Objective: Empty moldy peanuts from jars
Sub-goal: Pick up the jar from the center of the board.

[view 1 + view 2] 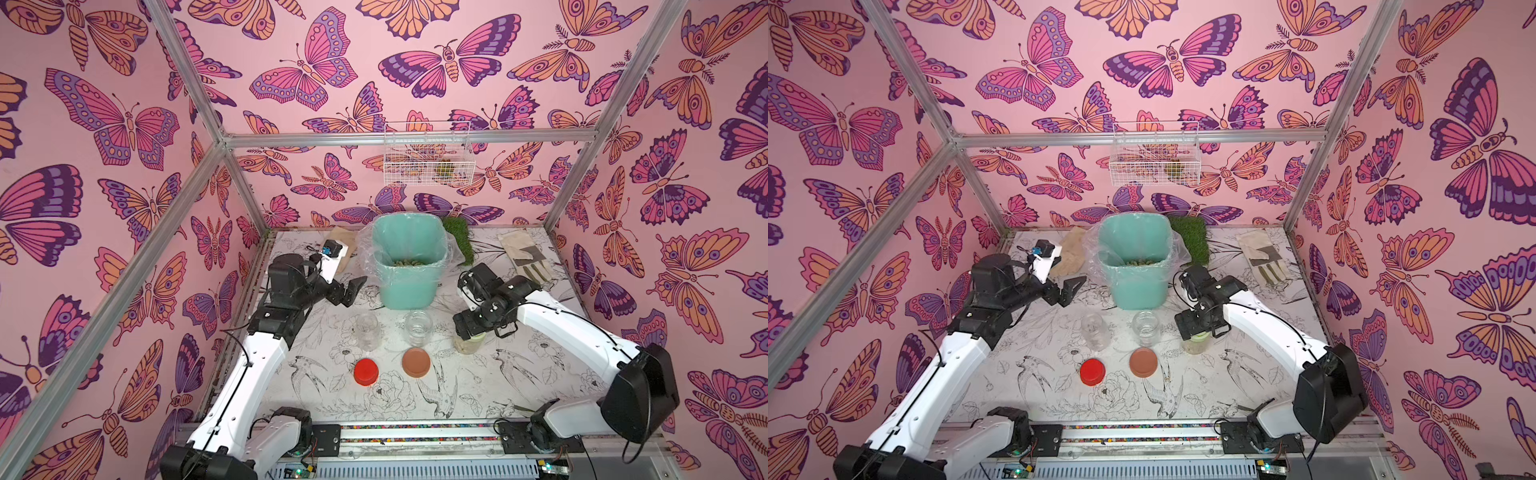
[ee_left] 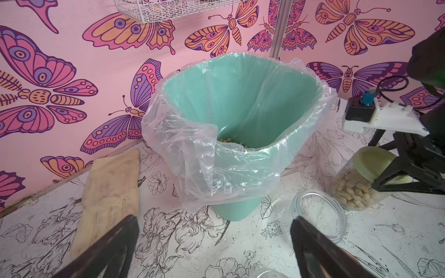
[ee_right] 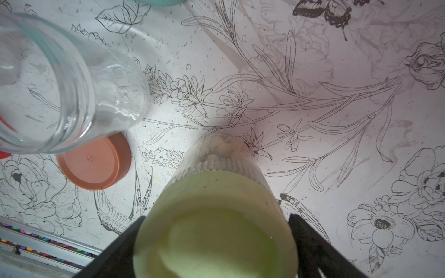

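Your right jaws straddle the slick, peanut-heavy jar's [image 2: 354, 192] pale green lid [image 3: 212, 228], your best hold, grip unclear; left jaws gape empty.

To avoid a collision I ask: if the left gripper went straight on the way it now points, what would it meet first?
Probably the plastic liner on the teal bin; the open left gripper aims at it, seemingly nothing between.

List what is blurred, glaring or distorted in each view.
Right wrist view: the pale green lid sits close and is soft, while the table print behind is crisp; the empty jar carries bright reflections. Left wrist view: the teal bin flares from wide-angle distortion. Both top views: evenly lit, the open jars nearly vanish against the printed table.
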Robot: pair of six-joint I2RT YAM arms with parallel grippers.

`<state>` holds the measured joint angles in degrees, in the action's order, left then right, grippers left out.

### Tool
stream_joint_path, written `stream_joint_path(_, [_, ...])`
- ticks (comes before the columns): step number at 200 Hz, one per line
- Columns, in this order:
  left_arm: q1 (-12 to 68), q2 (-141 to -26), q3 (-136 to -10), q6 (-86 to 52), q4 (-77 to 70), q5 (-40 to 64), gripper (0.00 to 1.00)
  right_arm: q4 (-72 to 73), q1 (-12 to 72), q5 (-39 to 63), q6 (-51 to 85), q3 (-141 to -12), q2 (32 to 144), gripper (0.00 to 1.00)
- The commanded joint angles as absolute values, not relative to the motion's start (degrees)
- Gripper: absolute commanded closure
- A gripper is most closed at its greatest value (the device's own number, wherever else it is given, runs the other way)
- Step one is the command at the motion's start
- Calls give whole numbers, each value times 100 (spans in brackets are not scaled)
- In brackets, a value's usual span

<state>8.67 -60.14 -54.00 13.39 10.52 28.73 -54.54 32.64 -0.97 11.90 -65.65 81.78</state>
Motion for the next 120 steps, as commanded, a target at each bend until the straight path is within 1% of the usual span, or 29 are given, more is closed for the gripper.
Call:
stream_joint_path(1, [886, -6040, -5347, 1327, 1064, 2939, 0, -5671, 3313, -88, 1107, -6715, 8279, 7])
stream_joint_path(43, [890, -6038, -5317, 1336, 1063, 2936, 0, -5761, 3320, -1, 1072, -6766, 8410, 6])
stream_joint_path(75, [888, -6042, -5317, 1354, 1064, 2940, 0, -5763, 3338, -55, 1101, -6776, 8496, 8])
stream_joint_path(103, [890, -6090, -5351, 1371, 1077, 2932, 0, -5698, 3339, -55, 1187, -6667, 8483, 12])
stream_joint_path(120, [888, -6108, -5370, 1362, 1076, 2941, 0, -5656, 3335, -1, 1206, -6675, 8438, 17])
